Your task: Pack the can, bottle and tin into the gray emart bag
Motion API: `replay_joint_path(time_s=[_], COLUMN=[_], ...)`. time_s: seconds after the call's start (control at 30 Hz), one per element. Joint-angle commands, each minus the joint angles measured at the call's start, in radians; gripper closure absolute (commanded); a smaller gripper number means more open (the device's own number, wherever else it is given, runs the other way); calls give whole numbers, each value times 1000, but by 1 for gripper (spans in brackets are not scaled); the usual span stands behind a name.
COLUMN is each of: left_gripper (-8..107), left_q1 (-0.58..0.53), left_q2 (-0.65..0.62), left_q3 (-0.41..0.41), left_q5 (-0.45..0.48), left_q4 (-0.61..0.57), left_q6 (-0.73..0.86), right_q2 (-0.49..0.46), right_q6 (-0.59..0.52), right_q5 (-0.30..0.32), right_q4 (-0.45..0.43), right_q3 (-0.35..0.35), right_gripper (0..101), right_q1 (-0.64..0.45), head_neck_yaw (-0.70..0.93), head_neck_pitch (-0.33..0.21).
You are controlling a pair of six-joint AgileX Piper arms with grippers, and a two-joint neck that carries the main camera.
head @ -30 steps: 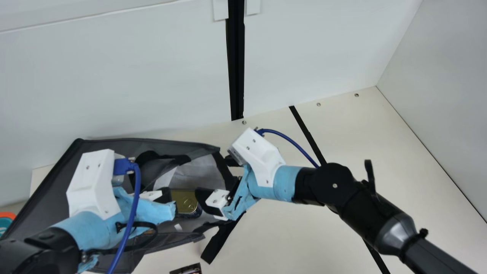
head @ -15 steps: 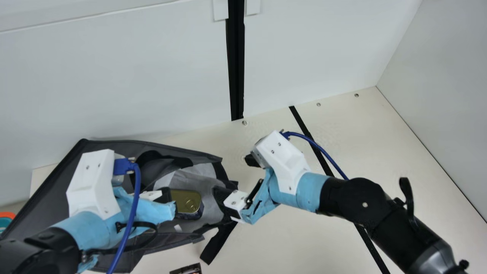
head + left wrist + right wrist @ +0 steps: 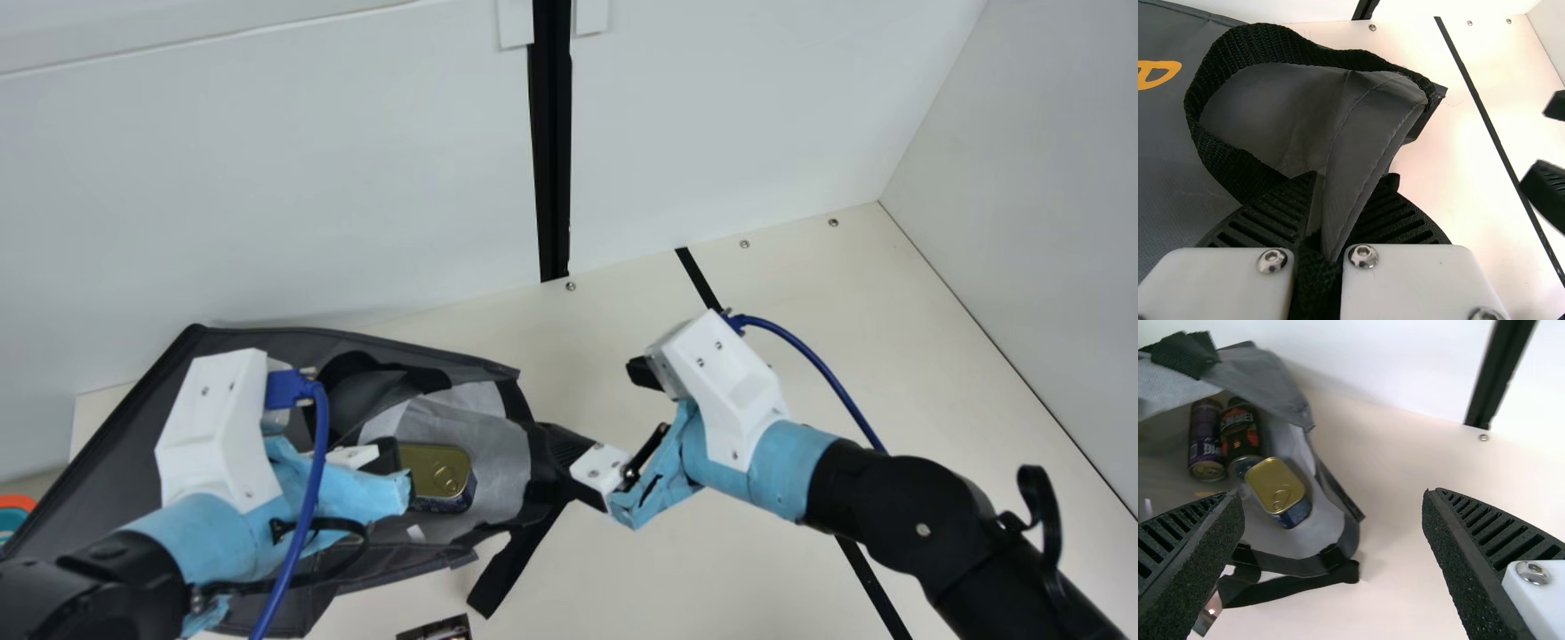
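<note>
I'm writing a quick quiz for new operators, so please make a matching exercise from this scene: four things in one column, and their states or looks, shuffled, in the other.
Things
1. Tin
2. Left gripper
3. Can
4. Right gripper

States or looks
A. Purple, lying in the bag
B. Open, fingers well apart
C. Gold-topped with rounded corners
D. Closed on the gray bag

Right pairs: 1-C, 2-D, 3-A, 4-B

The bag (image 3: 111,480) lies open on the tabletop (image 3: 676,569), its mouth toward the right gripper (image 3: 605,409), whose fingers stand apart; inside, near the left gripper (image 3: 388,457), sits the tin (image 3: 434,469) (gold lid up, ring pull showing).
</note>
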Motion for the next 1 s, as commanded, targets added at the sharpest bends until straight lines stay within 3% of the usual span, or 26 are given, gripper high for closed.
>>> replay_joint_path(time_s=[0.0, 0.57, 0.97], left_gripper=[89, 89, 89], left_q1=[0, 0, 0], left_q2=[0, 0, 0], left_q3=[0, 0, 0], left_q5=[0, 0, 0], left_q4=[0, 0, 0], left_q6=[0, 0, 0], right_q2=[-15, -132, -191], right_q6=[21, 170, 223], right_q5=[-2, 27, 74], right_q4=[-24, -190, -261], right_q3=[3, 20, 8], right_gripper=[10, 10, 10], right_q1=[-12, -137, -247], head_neck_yaw=[-1, -1, -1], head_neck_pitch=[-23, -23, -23])
